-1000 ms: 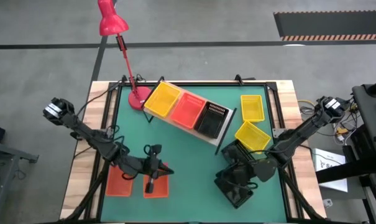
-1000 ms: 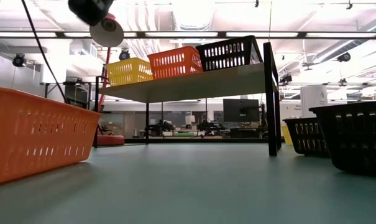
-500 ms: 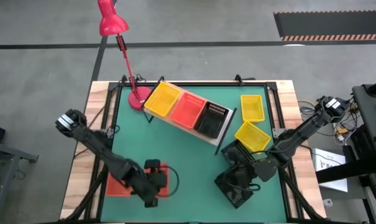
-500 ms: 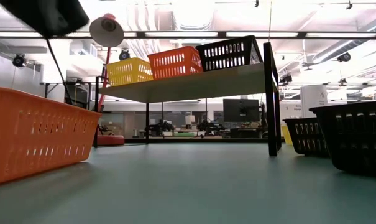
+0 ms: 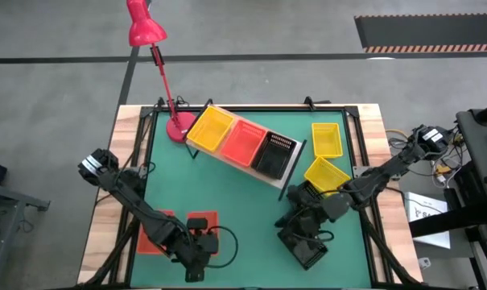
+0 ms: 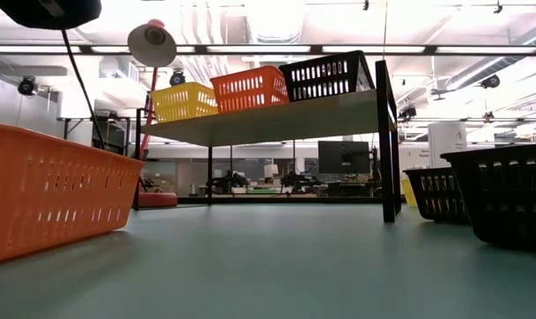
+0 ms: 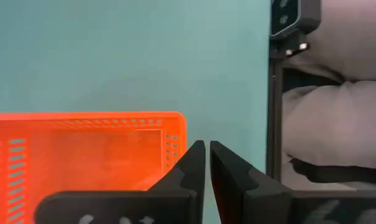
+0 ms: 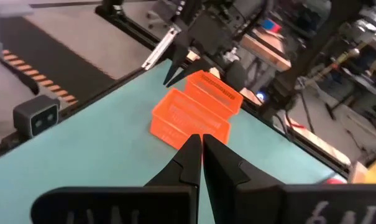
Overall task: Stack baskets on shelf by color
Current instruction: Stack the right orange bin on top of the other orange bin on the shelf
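A: Shelf (image 5: 241, 158) status? Use it as the landmark.

B: Light-wood plank on a thin black frame, set diagonally on the green mat (image 5: 243, 209). It carries one yellow basket (image 5: 210, 128), one red-orange basket (image 5: 243, 142) and one black basket (image 5: 274, 155), side by side, all mesh-walled.

A: Grippers?

B: Left gripper (image 7: 206, 163) is well in front of the shelf, fingers pressed together, empty, just beside a floor-level orange basket (image 7: 82, 152). Right gripper (image 8: 201, 152) is near the shelf's black end, fingers likewise closed on nothing.

A: Any writing?

B: None readable.

A: View differences?

B: Only the low view shows the shelf's underside and legs.
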Controlling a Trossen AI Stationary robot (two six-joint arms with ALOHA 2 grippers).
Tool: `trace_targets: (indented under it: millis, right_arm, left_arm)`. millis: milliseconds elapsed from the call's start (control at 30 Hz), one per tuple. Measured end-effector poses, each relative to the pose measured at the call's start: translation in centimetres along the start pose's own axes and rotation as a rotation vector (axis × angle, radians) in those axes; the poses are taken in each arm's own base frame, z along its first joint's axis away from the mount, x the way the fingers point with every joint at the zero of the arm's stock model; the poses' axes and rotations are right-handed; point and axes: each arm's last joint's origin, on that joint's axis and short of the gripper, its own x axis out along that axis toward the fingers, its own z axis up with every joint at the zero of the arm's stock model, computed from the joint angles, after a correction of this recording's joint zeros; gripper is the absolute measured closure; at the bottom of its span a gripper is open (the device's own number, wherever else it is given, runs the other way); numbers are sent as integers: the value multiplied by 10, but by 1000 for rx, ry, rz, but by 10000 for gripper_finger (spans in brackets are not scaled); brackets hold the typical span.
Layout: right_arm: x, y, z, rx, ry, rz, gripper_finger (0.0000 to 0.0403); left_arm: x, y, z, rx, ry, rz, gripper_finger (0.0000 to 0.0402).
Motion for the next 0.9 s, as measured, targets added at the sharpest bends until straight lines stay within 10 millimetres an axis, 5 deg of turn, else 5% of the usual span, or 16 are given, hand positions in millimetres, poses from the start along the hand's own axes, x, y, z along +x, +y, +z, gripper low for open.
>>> trace_targets:
  millis: [267,500,900]
  right_arm:
    - [3,-19,-23,1,-35,-64,394]
    - [-3,-23,-20,7,-70,-81,394]
    - [-13,-25,-19,26,-42,-66,394]
  left_arm:
    - [0,-2,1,-10,-11,-27,306]
    - [10,-4,1,-11,-11,-29,225]
    - [29,-8,-4,-76,39,-24,226]
